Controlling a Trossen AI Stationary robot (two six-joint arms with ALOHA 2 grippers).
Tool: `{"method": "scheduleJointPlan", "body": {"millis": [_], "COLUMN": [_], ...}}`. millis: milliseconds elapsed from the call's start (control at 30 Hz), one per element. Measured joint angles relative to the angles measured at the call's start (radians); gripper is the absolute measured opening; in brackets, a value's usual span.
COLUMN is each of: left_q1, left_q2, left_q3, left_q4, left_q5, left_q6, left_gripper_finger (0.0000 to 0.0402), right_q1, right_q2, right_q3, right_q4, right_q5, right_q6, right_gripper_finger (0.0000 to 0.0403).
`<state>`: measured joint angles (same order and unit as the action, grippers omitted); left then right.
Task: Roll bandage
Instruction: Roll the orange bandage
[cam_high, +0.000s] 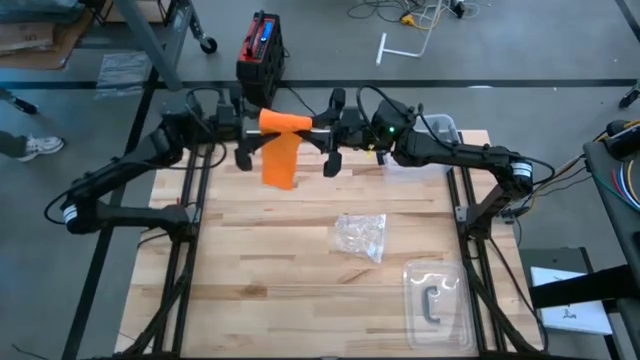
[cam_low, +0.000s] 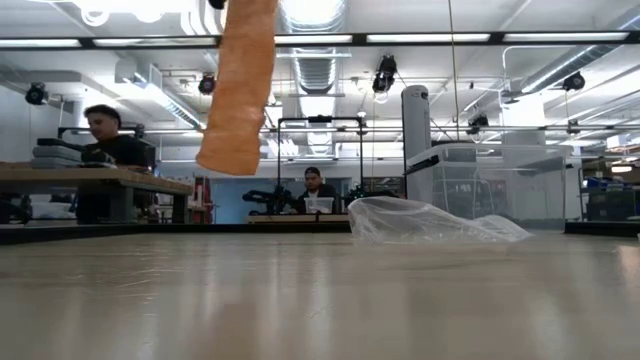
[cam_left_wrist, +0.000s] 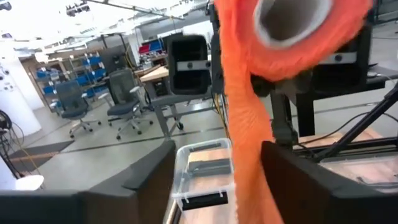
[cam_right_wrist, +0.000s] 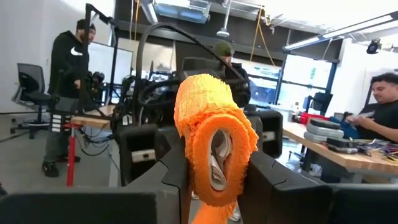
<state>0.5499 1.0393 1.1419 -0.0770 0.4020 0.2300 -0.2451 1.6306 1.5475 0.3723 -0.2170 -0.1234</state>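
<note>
Well, nearest to me a clear plastic lid (cam_high: 437, 300) with a grey handle on it lies at the front right of the wooden table (cam_high: 250, 260), and just beyond it a crumpled clear wrapper (cam_high: 362, 236) sits flat on the boards (from table height it looks like a low glassy heap (cam_low: 430, 222)). Farther back, above the far edge of the table, the two dark arms meet nose to nose. The right gripper (cam_high: 322, 124) is closed on the rolled end of the orange bandage (cam_high: 281, 140); from that wrist you see the roll (cam_right_wrist: 214, 149) pinched between the two dark fingers (cam_right_wrist: 273, 183), its hollow core facing out. From the roll a loose tail hangs straight down, clear of the table, as the low camera shows (cam_low: 240, 85). The left gripper (cam_high: 250, 128) faces the roll from the other side with its fingers (cam_left_wrist: 146, 177) spread apart, the hanging strip (cam_left_wrist: 249, 130) passing between them; whether they touch the cloth I cannot tell. A clear open box (cam_high: 438, 128) stands at the far right corner. Beyond the table, people (cam_right_wrist: 68, 93) sit and stand at benches in the room.
</note>
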Motion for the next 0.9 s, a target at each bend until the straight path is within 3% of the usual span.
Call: {"method": "scheduleJointPlan", "body": {"millis": [167,200,700,900], "left_q1": [0.0,0.0,-0.019,-0.037], "left_q2": [0.006,0.006,0.07,0.089], "left_q3": [0.0,0.0,0.0,0.0], "left_q4": [0.008,0.008,0.017,0.028], "left_q5": [0.009,0.009,0.028,0.043], "left_q6": [-0.008,-0.012,-0.02,-0.037], "left_gripper_finger": [0.0028,0.0015,0.0001,0.0], "right_q1": [-0.001,-0.001,0.0,0.0], "right_q2": [0.0,0.0,0.007,0.007], "right_q3": [0.0,0.0,0.0,0.0], "right_q4": [0.014,0.024,0.135,0.14], "right_q5": [0.008,0.008,0.1,0.204], "right_q6": [0.0,0.001,0.027,-0.027], "right_gripper_finger": [0.0087,0.0087,0.0084,0.0079]}}
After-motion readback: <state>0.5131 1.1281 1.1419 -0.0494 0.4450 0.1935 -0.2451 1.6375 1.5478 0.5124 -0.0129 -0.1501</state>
